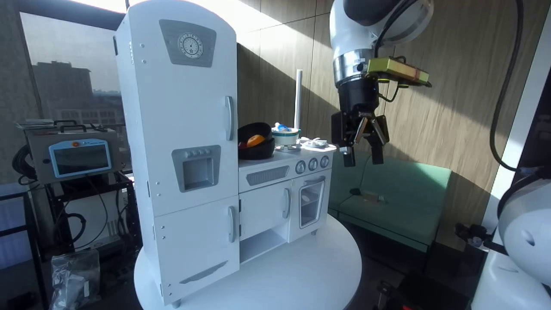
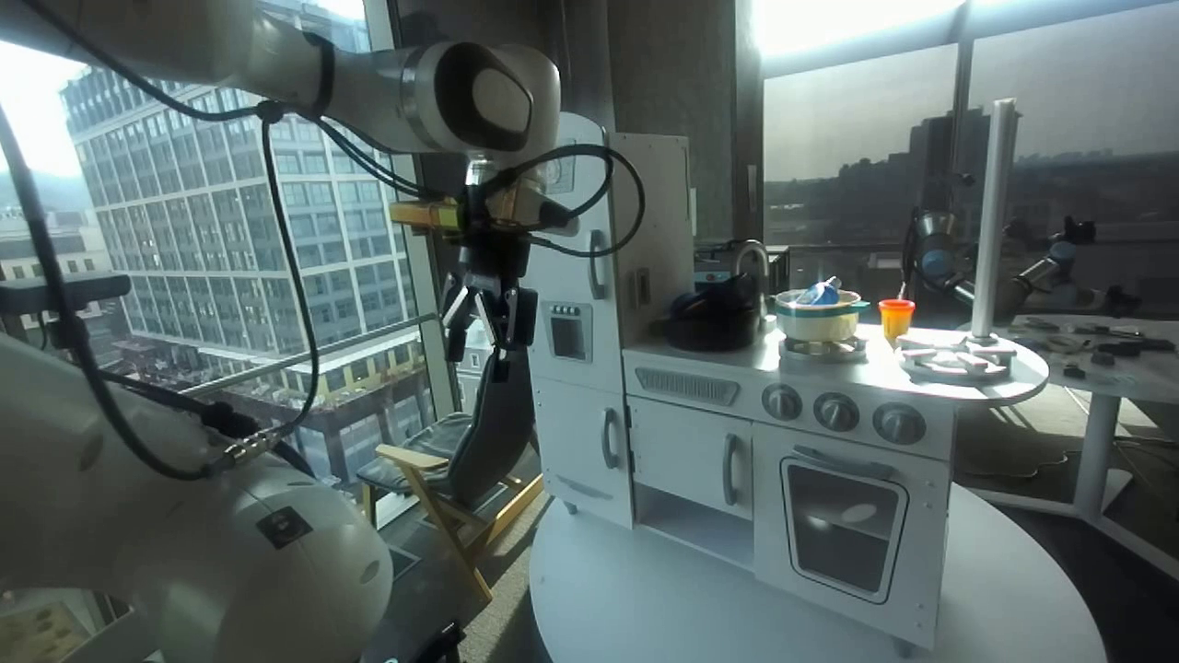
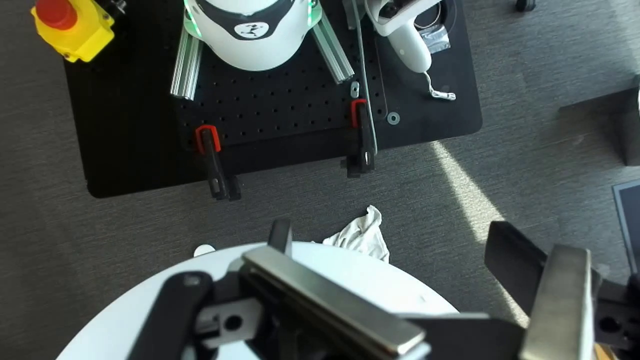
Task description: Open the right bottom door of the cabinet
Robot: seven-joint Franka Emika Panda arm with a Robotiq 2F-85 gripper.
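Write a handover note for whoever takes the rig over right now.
The black two-fingered end effector hangs in the air, open and holding nothing, clear of the white toy kitchen cabinet.
That cabinet stands on a round white table; its right bottom door, a white panel with a dark framed window, is shut in both exterior views.
Done: door not opened yet.
Left: probably bring the end effector to the grey handle near the door's top and pull; I can't make out the hinge side.
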